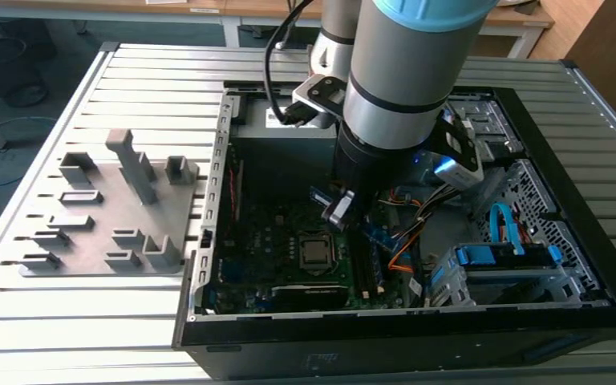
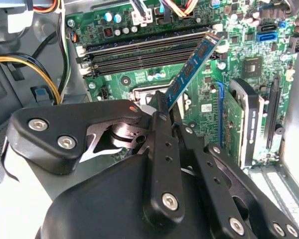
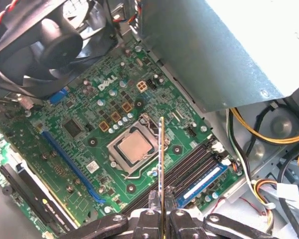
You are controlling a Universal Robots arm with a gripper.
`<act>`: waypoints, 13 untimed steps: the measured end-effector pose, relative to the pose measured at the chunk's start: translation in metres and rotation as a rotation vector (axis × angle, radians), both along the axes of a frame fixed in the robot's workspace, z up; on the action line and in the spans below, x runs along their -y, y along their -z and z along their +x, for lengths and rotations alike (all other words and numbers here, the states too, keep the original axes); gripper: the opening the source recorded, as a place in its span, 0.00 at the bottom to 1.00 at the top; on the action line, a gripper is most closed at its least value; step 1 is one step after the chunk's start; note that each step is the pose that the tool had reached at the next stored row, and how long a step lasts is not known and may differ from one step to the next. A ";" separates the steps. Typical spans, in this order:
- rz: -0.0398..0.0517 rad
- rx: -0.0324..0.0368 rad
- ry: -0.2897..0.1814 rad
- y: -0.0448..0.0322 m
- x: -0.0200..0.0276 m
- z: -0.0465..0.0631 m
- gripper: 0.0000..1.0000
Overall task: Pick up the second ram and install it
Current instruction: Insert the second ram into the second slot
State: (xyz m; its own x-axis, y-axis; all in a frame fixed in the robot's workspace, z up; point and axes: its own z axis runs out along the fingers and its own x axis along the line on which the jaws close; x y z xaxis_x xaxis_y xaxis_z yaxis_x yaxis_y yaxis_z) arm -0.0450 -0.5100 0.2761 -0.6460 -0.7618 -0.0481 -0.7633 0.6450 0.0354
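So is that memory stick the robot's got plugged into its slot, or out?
Out. The second ram is pinched in the hand, held above the motherboard, not seated in the memory slots.

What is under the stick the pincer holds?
Under the second ram: green motherboard, silver processor socket, long memory slots. The pincer covers the board right beneath itself.

Count so far:
- Memory sticks x2: second ram (image 3: 162,159) clamped in the end effector (image 3: 162,195), other stick (image 3: 202,183) seated in a slot just beside the fingertips.
- CPU socket (image 3: 134,147) x1, beneath the end effector.
- case fan (image 3: 55,37) x1
- power supply (image 3: 214,45) x1
- blue expansion slot (image 3: 70,163) x1
- computer case (image 1: 394,337) x1
- holder tray (image 1: 115,208) x1, well apart from the end effector.
- arm (image 1: 404,72) x1
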 end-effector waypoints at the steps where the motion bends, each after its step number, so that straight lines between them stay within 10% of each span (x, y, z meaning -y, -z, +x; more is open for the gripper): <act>1: 0.0001 0.0000 0.006 0.0001 0.0000 0.000 0.14; 13: -0.0001 0.0000 0.095 0.0006 0.0000 0.000 0.14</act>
